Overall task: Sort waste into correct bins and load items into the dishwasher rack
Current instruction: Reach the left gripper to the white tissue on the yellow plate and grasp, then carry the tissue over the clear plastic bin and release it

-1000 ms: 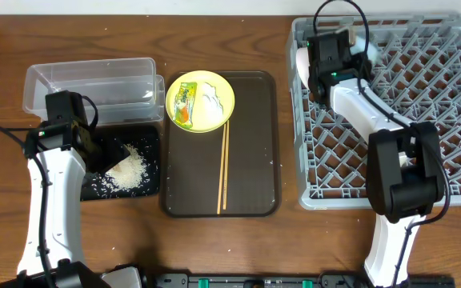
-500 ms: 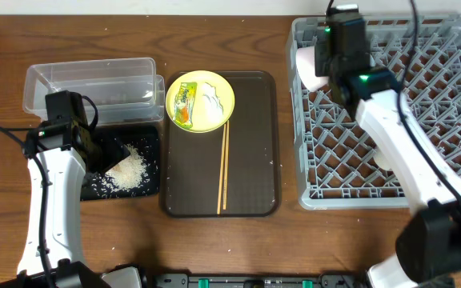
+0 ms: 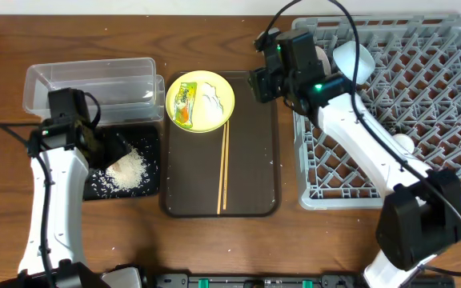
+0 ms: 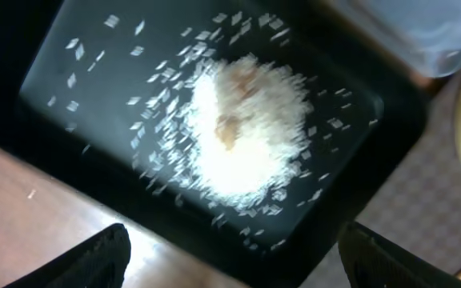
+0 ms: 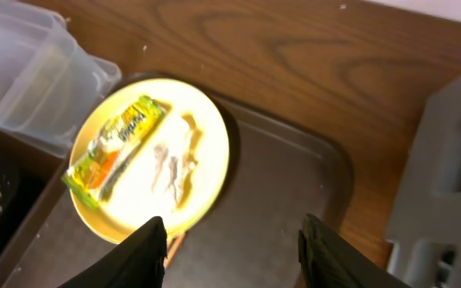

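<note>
Right gripper (image 5: 232,228) hangs spread, empty, by the yellow plate (image 5: 146,160) near the far edge; left gripper (image 4: 234,240) spread over rice (image 4: 242,136) at left edge.

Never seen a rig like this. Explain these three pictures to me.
Two robot arms work at a table. The wide picture looks down from above. The other two come from cameras on each wrist, with dark fingers at the bottom edge. The left gripper hovers open over a black tray holding rice. The right gripper, also open and empty, looks down on a yellow plate with a snack wrapper and paper scrap, sitting on a brown tray beside chopsticks. A clear tub adjoins the black tray. A grey rack holds a white bowl.
</note>
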